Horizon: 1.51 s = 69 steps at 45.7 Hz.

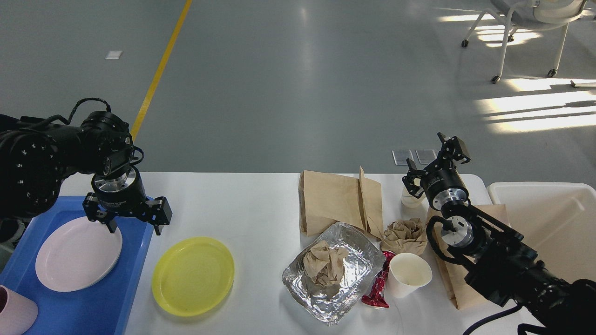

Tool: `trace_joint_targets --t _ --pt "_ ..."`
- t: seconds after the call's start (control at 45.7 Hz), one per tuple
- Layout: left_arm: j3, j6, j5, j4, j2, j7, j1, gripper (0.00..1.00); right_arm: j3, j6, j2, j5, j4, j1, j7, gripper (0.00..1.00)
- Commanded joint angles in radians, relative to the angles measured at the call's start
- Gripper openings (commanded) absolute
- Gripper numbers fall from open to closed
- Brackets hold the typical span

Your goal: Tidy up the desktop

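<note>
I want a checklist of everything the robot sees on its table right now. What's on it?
Surface: the desktop, white, messy on its right half.
Job's things: blue tray at left holds a pink plate and a pink cup; yellow plate lies beside the tray.
Clutter: paper bags, foil tray with crumpled paper, a second paper ball, red wrapper, white paper cup.
Grippers: left gripper open, above the tray's right edge; right gripper open, raised near the far edge.
Cables: black cable looping over the left arm.
Surroundings: cream bin at right, grey floor, yellow line, chair.
</note>
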Motion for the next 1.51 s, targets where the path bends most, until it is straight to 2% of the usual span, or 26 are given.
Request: trace_joint_targets --t 0.0,0.372,0.722,0.963,1.16,1.489 --pt "-0.007 0.000 -0.001 0.007 -0.004 0.037 0.045 0.97 0.000 0.000 0.000 0.000 0.000 0.000 0.000 1.00" --pt "-0.056 0.000 -0.003 0.059 -0.058 0.043 0.162 0.97 0.000 0.000 0.000 0.000 0.000 0.000 0.000 1.00" --pt "-0.064 0.000 -0.004 0.075 -0.078 0.043 0.182 0.97 0.000 0.000 0.000 0.000 0.000 0.000 0.000 1.00" --pt "-0.092 0.027 -0.006 0.104 -0.091 0.043 0.222 0.97 0.000 0.000 0.000 0.000 0.000 0.000 0.000 1.00" --pt "-0.096 0.087 -0.006 0.107 -0.091 0.043 0.245 0.97 0.000 0.000 0.000 0.000 0.000 0.000 0.000 1.00" --pt "-0.113 0.093 -0.006 0.109 -0.093 0.043 0.257 0.97 0.000 0.000 0.000 0.000 0.000 0.000 0.000 1.00"
